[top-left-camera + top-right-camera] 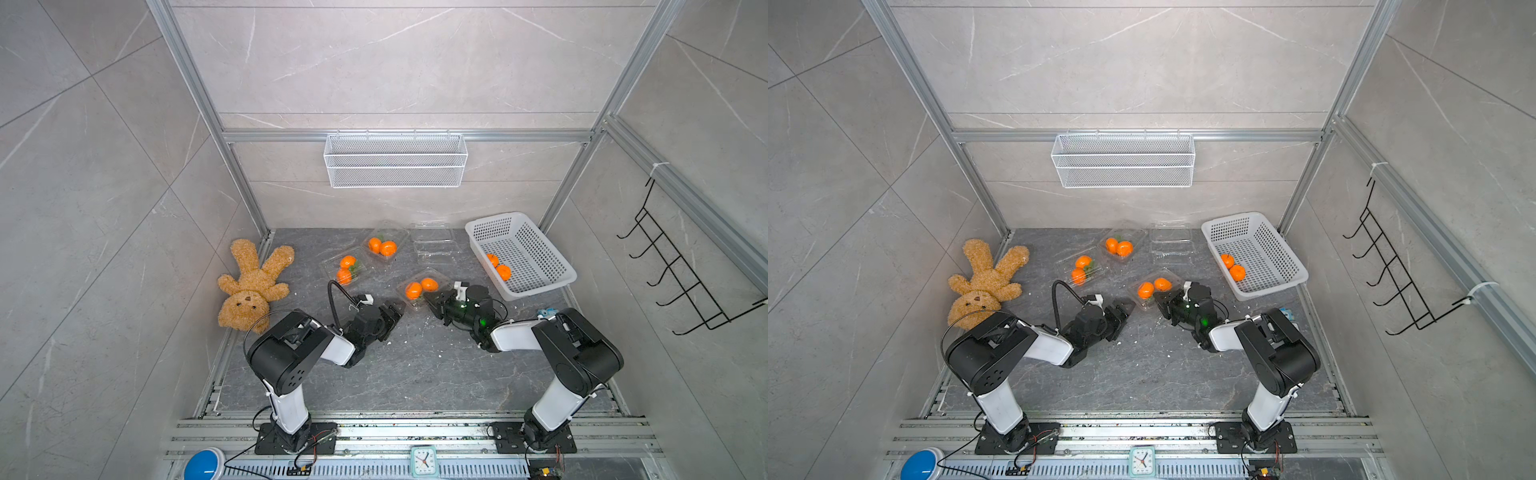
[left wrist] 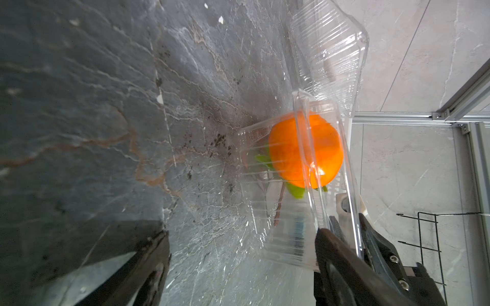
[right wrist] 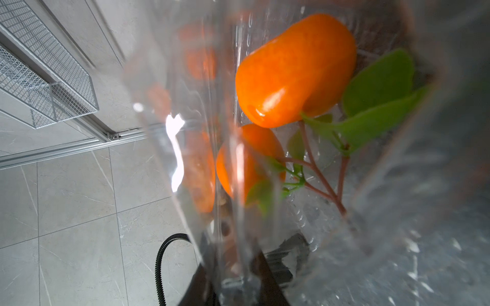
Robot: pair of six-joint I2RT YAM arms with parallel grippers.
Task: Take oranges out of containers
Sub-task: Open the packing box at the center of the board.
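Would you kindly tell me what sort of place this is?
Probably a robot test cell, not a home: a bare aluminium frame with tile-look panels, a left arm and right arm bolted to a rail, and a clock at the front edge.

Your two top views look down from high above the near edge, side by side, sharing almost the whole table (image 1: 415,374). Your left wrist camera sits low and near the clear container (image 2: 291,238), facing the black hook rack (image 2: 429,238). Your right wrist camera is pressed closer against that same container, looking through it from the opposite side, toward the wire basket (image 3: 39,66)
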